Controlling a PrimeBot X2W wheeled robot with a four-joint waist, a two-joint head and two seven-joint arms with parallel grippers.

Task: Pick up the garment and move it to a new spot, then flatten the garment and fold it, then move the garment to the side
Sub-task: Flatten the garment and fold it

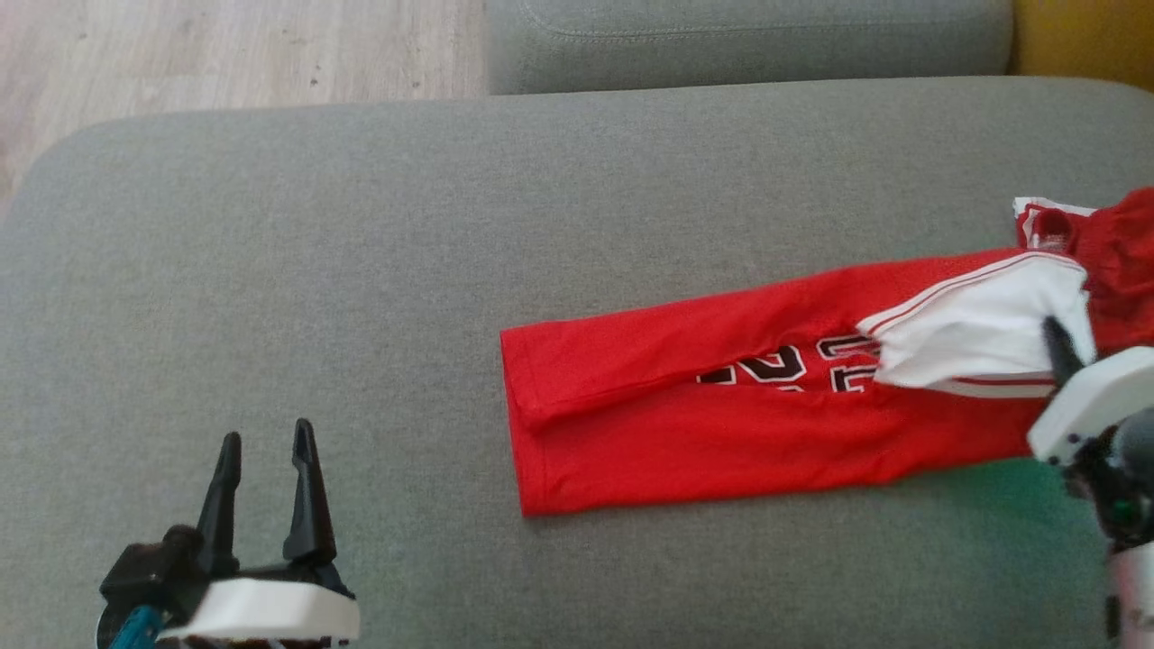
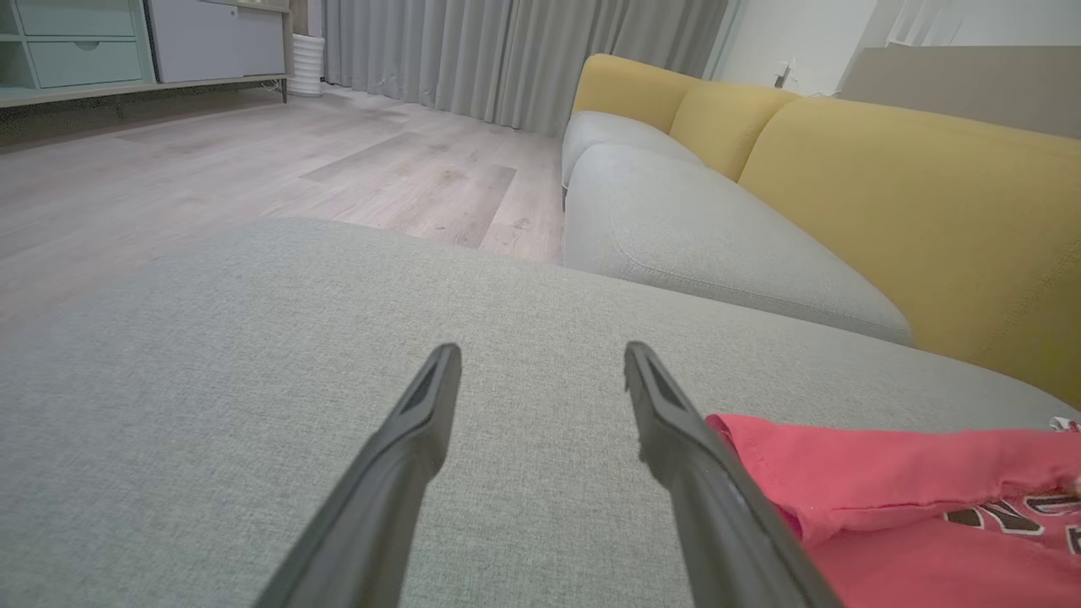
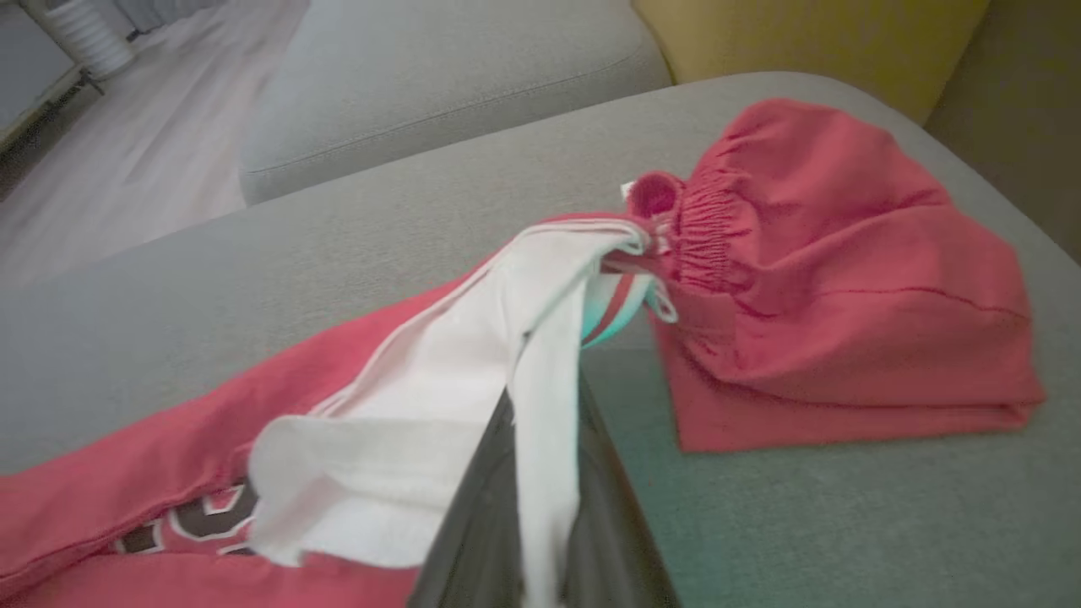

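Observation:
The garment [image 1: 721,424] is red with dark numerals and a white side panel [image 1: 974,333], and it lies stretched across the grey cushion [image 1: 361,252], its hem at the middle and a separate red piece with a bunched waist at the right edge. My right gripper [image 1: 1057,341] is at the far right, shut on the white panel. The right wrist view shows the white cloth [image 3: 540,422] pinched between the dark fingers [image 3: 473,507] and lifted, with the gathered red waistband [image 3: 844,279] beyond. My left gripper [image 1: 268,437] stands open at the lower left, apart from the garment [image 2: 887,507].
A second grey seat cushion [image 1: 748,36] lies beyond the one I work on, with a yellow backrest [image 2: 912,211] to the right. Wooden floor [image 1: 225,45] runs past the cushion's far left edge. A cabinet [image 2: 84,42] and curtains [image 2: 507,51] stand further off.

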